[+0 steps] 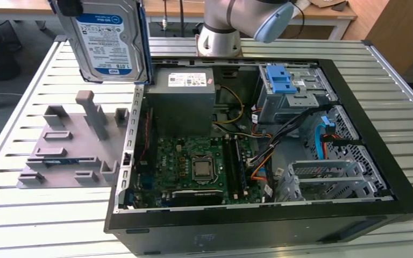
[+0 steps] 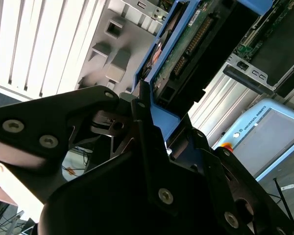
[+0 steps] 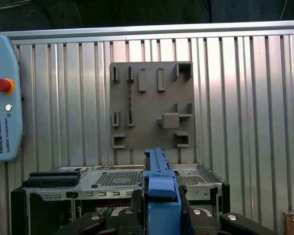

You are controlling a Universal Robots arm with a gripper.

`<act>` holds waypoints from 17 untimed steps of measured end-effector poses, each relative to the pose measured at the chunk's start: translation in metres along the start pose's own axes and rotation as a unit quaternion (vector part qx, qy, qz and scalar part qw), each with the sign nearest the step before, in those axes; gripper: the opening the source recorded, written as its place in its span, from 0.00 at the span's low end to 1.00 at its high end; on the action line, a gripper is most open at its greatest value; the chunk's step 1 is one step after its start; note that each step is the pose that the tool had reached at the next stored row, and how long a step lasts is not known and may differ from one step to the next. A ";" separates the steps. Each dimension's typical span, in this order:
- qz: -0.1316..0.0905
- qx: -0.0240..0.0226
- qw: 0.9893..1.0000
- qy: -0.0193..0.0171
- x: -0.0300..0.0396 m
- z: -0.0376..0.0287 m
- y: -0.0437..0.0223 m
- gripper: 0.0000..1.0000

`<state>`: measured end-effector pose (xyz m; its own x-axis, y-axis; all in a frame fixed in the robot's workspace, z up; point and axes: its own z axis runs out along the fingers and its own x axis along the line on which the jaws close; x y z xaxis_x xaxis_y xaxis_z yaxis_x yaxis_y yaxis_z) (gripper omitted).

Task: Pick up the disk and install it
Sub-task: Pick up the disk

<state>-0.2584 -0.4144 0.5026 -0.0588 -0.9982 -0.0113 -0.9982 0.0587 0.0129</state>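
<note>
The disk point(image 1: 109, 43), a silver drive with a blue-and-white label in a blue carrier, hangs upright in the air above the table's far corner on the exterior view's left, beside the open computer case point(image 1: 378, 177). My gripper point(image 1: 69, 6) holds it from above. In the second wrist view the gripper point(image 2: 161, 117) is shut on the blue carrier, and the disk's point(image 2: 186, 54) circuit-board side shows. In the first wrist view the carrier edge point(image 3: 159, 183) stands between the gripper's point(image 3: 159, 215) fingers.
A grey fixture plate point(image 1: 70, 150) with upright posts lies on the slatted table beside the case. Inside the case are a grey power-supply box point(image 1: 185, 91), a drive cage with a blue latch point(image 1: 282, 80) and a metal bay point(image 1: 328, 177). The arm's base point(image 1: 221, 32) stands behind.
</note>
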 end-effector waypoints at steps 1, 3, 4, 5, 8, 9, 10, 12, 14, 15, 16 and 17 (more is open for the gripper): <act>0.000 0.000 1.000 0.000 0.0000 0.0000 0.0000 0.36; 0.000 0.000 1.000 0.000 0.0000 0.0000 -0.0001 0.36; 0.000 0.000 1.000 0.000 0.0000 0.0000 -0.0001 0.36; 0.000 0.000 1.000 0.000 0.0000 0.0000 -0.0001 0.36; 0.000 0.002 1.000 0.000 -0.0001 -0.0001 -0.0002 0.36; 0.000 0.002 1.000 0.000 -0.0001 0.0000 -0.0002 0.36; 0.000 0.002 1.000 0.000 -0.0001 0.0000 -0.0001 0.36; 0.000 0.004 1.000 0.000 0.0000 0.0000 -0.0001 0.36; 0.000 0.005 1.000 0.000 0.0000 0.0001 -0.0001 0.36; 0.000 0.005 1.000 0.000 0.0000 0.0001 -0.0002 0.36; 0.000 0.005 1.000 0.000 0.0000 0.0001 -0.0003 0.36; 0.000 0.005 1.000 0.000 -0.0001 0.0001 -0.0008 0.36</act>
<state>-0.2576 -0.4144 0.5026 -0.0587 -0.9982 -0.0118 -0.9983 0.0586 0.0023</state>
